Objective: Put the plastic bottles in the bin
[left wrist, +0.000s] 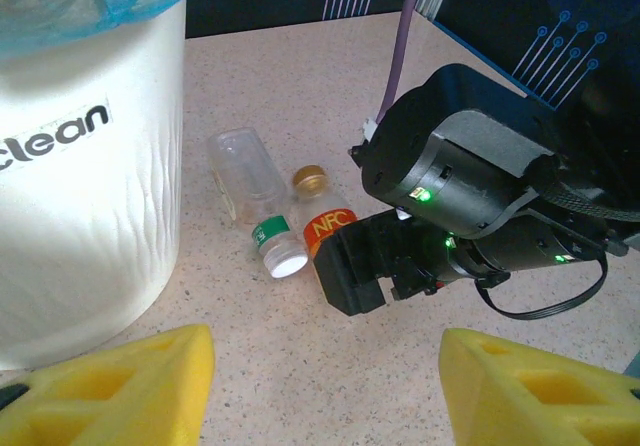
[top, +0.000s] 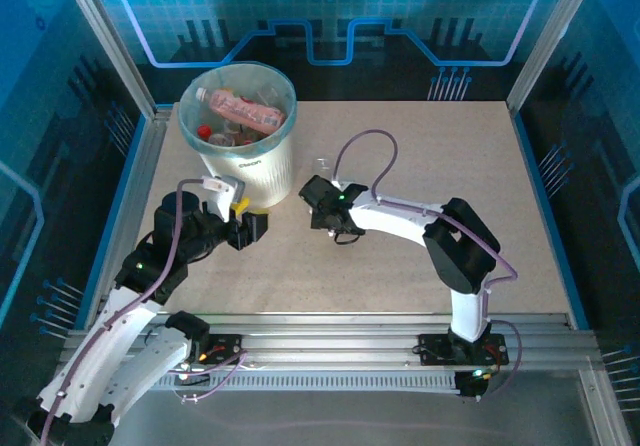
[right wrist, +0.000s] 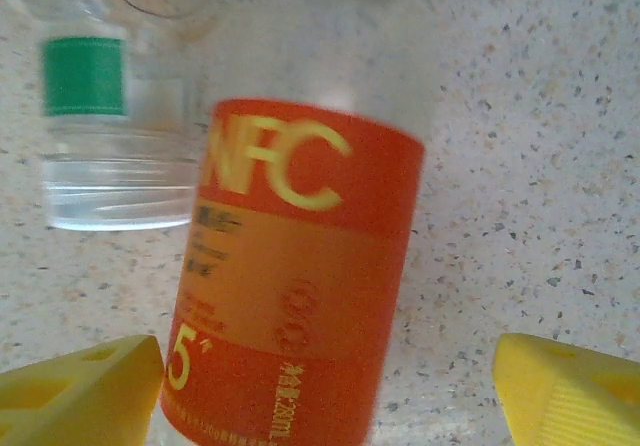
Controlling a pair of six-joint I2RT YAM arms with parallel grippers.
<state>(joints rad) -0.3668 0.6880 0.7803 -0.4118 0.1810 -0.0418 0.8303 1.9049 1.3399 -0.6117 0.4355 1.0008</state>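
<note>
Two plastic bottles lie side by side on the table to the right of the bin (left wrist: 80, 186). One is clear with a green band and a white cap (left wrist: 250, 196). The other has an orange label and a gold cap (left wrist: 322, 218). My right gripper (right wrist: 330, 386) is open and straddles the orange-label bottle (right wrist: 300, 296); its left finger (right wrist: 80, 391) is next to the label, its right finger (right wrist: 570, 391) stands well clear. From above, the right gripper (top: 320, 201) sits just right of the bin (top: 262, 171). My left gripper (left wrist: 325, 386) is open over bare table, facing the bottles.
The bin holds several bottles, among them a pink-labelled one (top: 245, 113). The right arm's black wrist (left wrist: 470, 186) looms over the orange-label bottle in the left wrist view. Aluminium posts and blue walls ring the table (top: 450, 186).
</note>
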